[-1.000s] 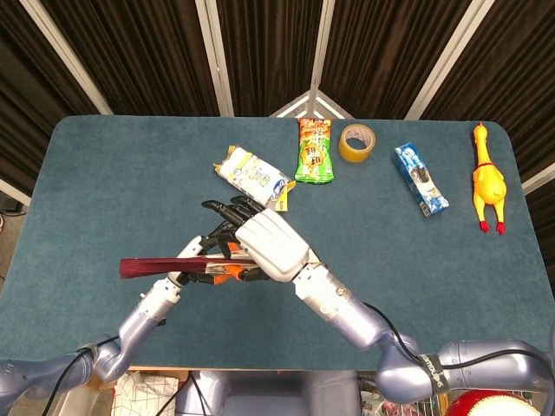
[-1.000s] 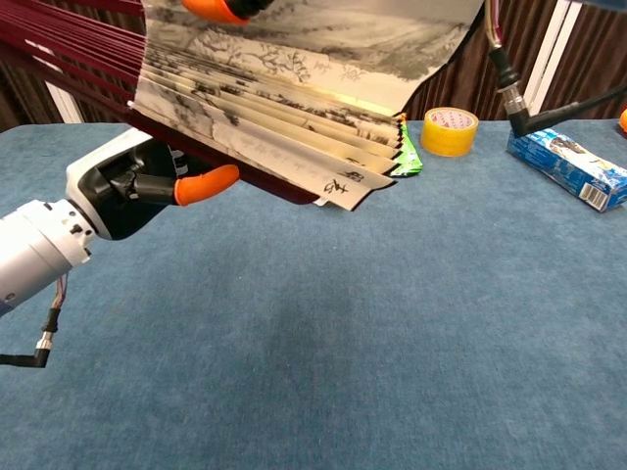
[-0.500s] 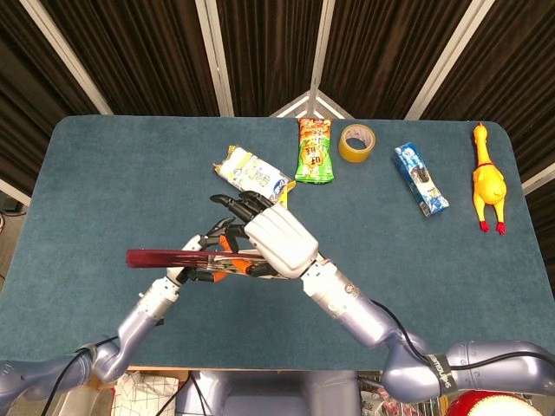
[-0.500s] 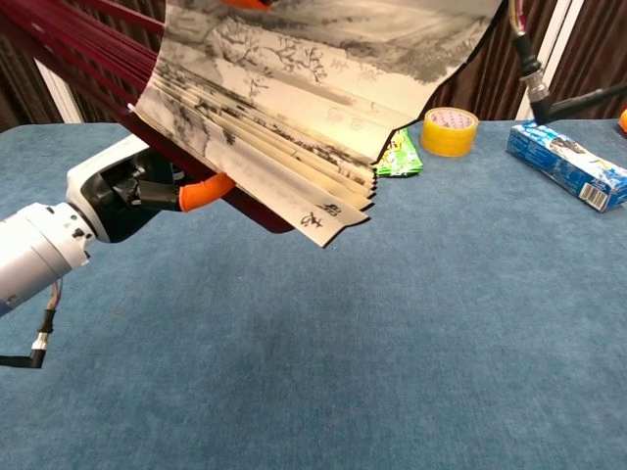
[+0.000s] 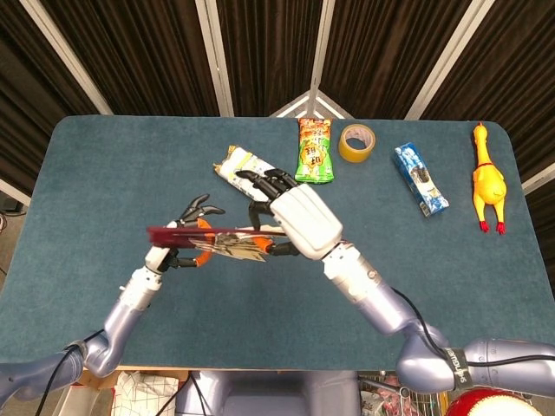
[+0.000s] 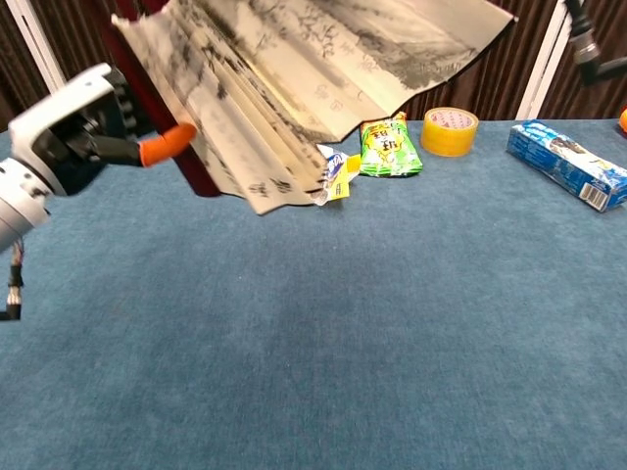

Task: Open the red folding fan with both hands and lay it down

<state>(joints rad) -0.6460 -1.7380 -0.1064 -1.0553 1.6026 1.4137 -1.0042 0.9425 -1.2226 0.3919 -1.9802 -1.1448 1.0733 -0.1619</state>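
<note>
Both hands hold the fan aloft — my left hand (image 5: 178,247) pinches the red guard end, right hand (image 5: 299,217) grips the other side. Red folding fan (image 6: 294,88) partly spread, long axis left-right between them, above bare table (image 5: 104,173) — lay-down is straight below.

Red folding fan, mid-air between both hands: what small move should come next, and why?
Probably spread it further before lowering. The red folding fan is only partly open, many folds bunched near the left hand, which grips the red end. The right hand holds the other side, so swinging it further away should finish the spread.
</note>
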